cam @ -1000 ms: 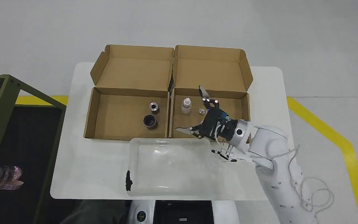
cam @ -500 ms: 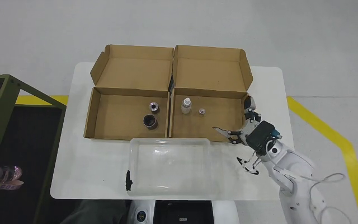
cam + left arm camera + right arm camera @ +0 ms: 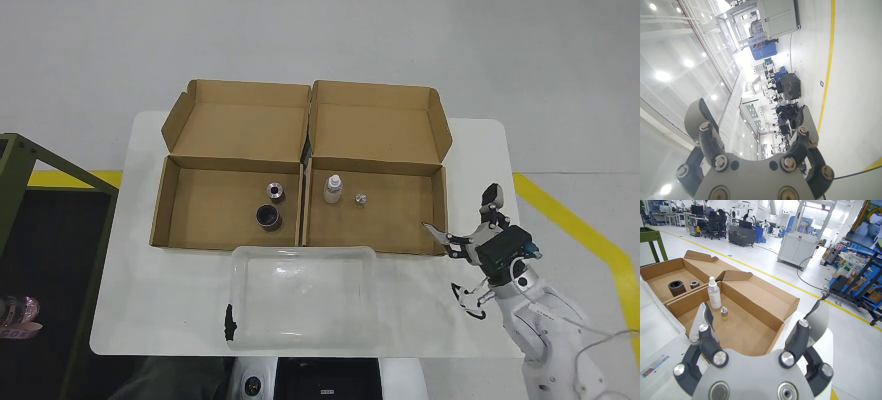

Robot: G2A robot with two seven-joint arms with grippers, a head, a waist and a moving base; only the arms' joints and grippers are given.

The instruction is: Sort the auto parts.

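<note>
Top view: found dark cylinder [image 3: 267, 215] and steel cylinder [image 3: 273, 189] in left box [image 3: 200, 212], bottle [image 3: 333, 187] and fitting [image 3: 361, 199] in right box [image 3: 400, 216]. Saw right end effector [image 3: 460, 209] spread wide over desk [image 3: 140, 282] beside that box's corner; left end effector [image 3: 753, 105] likewise spread.

Two boxes sat side by side on the table [image 3: 470, 140], touching. The left box [image 3: 165, 200] had a sleeve [image 3: 267, 215] in it, with a ring [image 3: 273, 190] just behind. The right box [image 3: 400, 215] had a bottle [image 3: 333, 187] by its left wall and a fitting [image 3: 361, 199] just right of that. A bin [image 3: 236, 290] sat right in front of both. The right gripper [image 3: 458, 207] hung by the right box's front right corner.
</note>
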